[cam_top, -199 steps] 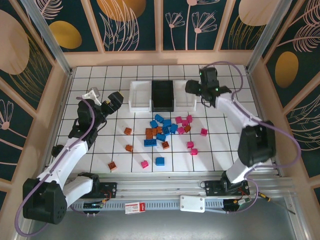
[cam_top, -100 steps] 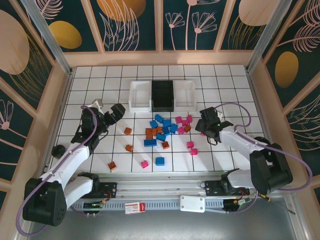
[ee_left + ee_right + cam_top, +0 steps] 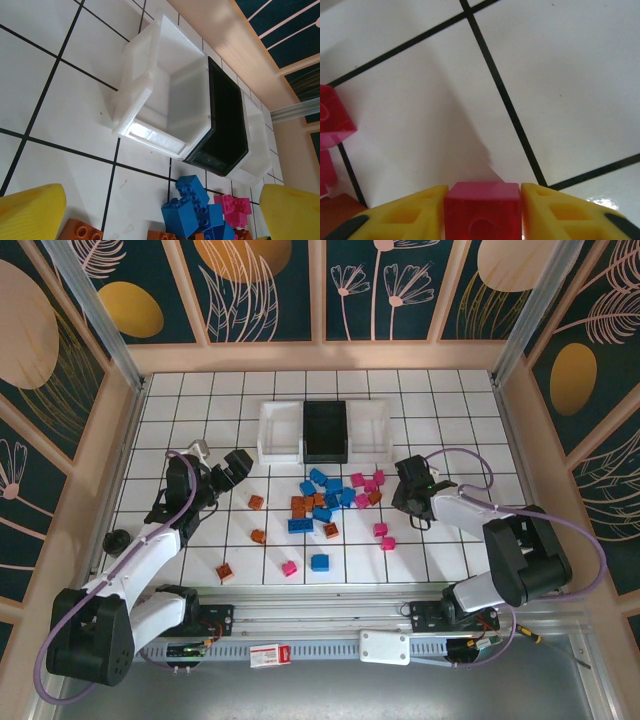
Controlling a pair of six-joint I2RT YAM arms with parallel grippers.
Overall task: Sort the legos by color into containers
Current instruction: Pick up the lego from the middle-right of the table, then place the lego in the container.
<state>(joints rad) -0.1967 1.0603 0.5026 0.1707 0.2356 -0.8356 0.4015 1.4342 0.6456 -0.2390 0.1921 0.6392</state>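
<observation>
A pink lego (image 3: 482, 210) sits squeezed between the yellow fingers (image 3: 410, 217) of the right pincer (image 3: 405, 498), touching both, so that pincer is clamped on it; it is low over the white gridded surface (image 3: 200, 400), right of centre in the top view. The other legos (image 3: 330, 502) lie mostly in a loose heap at the middle of the frame: blue ones in the centre, orange-brown at its left and pink at its upper right. Strays lie apart from the heap: three orange-brown (image 3: 256, 502) to the left and lower left, one pink (image 3: 289, 567) and one blue (image 3: 319, 561) below it, and two pink (image 3: 383, 535) to the lower right. The containers (image 3: 325, 430) stand in a row just above the heap, touching side to side, a black one between two white ones (image 3: 279, 432). In the left wrist view the nearer white one (image 3: 165, 95) and the black one (image 3: 225, 125) look empty. The left pincer (image 3: 238, 465) hangs left of the heap with its fingers (image 3: 30, 212) spread wide apart, nothing between them.
</observation>
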